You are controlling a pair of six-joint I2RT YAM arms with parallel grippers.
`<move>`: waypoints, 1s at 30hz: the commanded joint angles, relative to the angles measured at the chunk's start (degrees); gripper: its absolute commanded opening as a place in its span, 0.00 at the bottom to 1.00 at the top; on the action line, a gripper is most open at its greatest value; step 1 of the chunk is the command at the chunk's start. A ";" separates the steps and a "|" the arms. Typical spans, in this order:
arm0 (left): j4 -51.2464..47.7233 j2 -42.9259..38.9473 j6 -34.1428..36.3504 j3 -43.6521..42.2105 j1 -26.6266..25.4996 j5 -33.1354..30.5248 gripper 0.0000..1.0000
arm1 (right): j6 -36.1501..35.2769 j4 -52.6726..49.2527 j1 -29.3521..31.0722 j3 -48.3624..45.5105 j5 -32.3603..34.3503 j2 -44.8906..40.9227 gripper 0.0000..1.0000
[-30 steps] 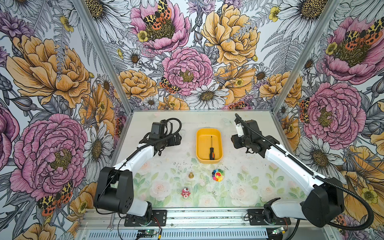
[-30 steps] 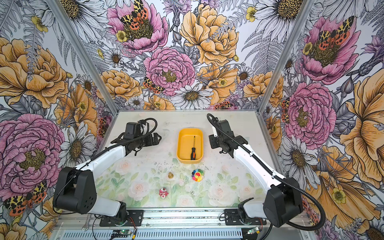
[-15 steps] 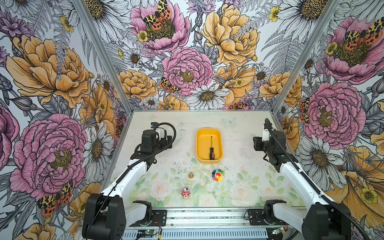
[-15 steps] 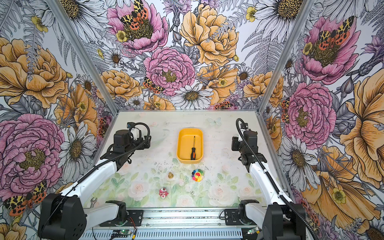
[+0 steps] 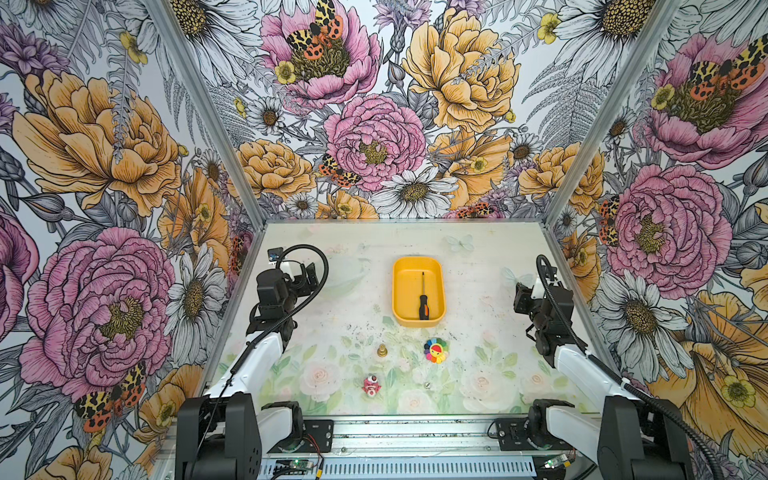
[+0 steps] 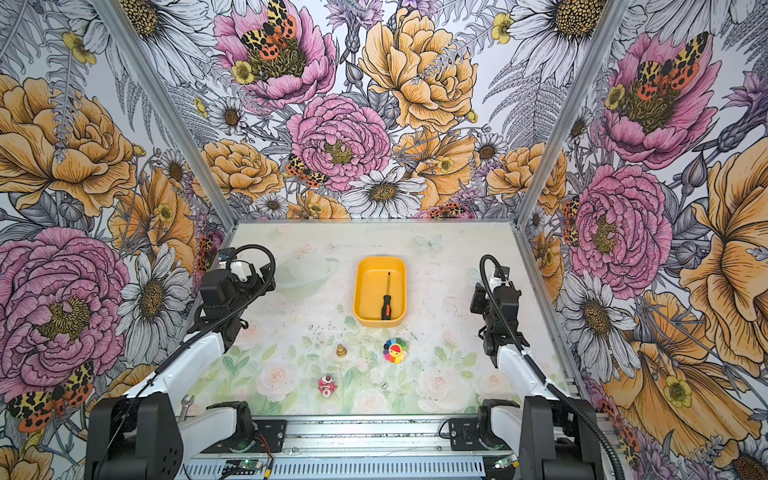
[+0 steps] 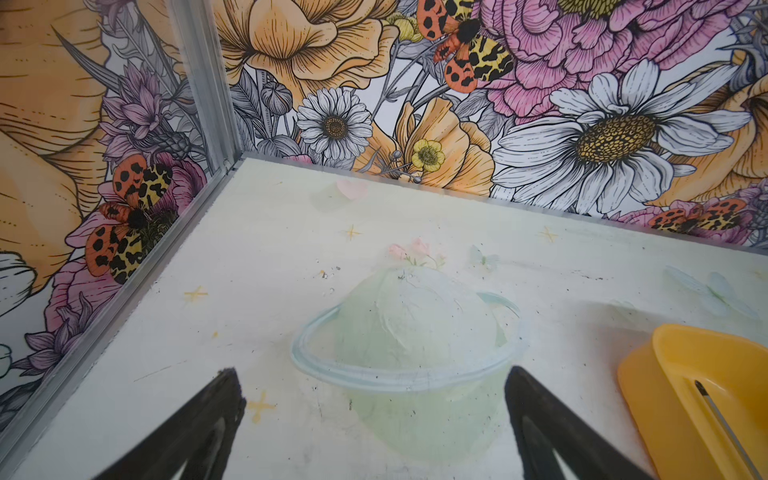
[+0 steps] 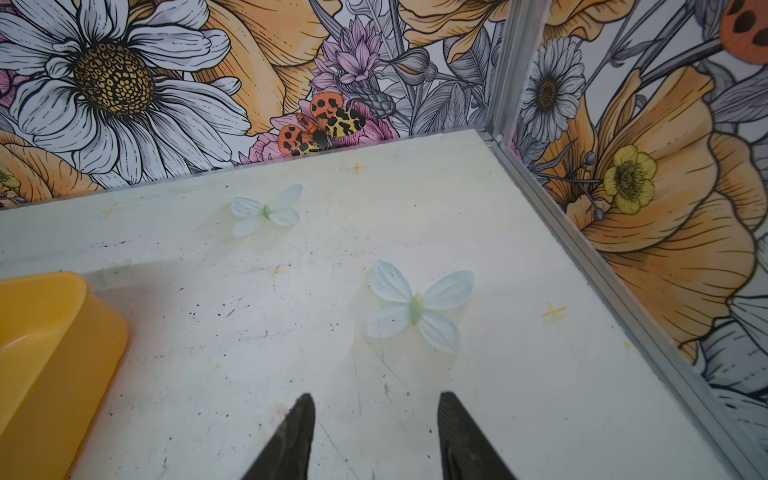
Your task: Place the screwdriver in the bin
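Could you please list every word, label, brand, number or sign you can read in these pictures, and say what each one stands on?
No text can be read.
The yellow-orange plastic rectangular bin and the slim black-handled screwdriver in it show no lettering.
The small white die has dots too small to count.
Any marking on the green circuit board is too small to read.
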 commanded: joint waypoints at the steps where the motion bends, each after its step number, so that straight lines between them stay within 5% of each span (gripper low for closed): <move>1: 10.74 1.94 1.66 -3.03 0.51 1.89 0.99 | -1.72 9.73 -0.33 -0.77 2.46 1.75 0.49; 21: 31.04 16.06 3.39 -8.62 0.59 0.49 0.99 | -5.70 28.96 2.98 0.71 2.61 23.53 0.49; 30: 34.81 20.06 3.36 -8.86 0.23 -0.40 0.99 | -6.81 29.93 4.38 0.35 3.89 23.88 0.50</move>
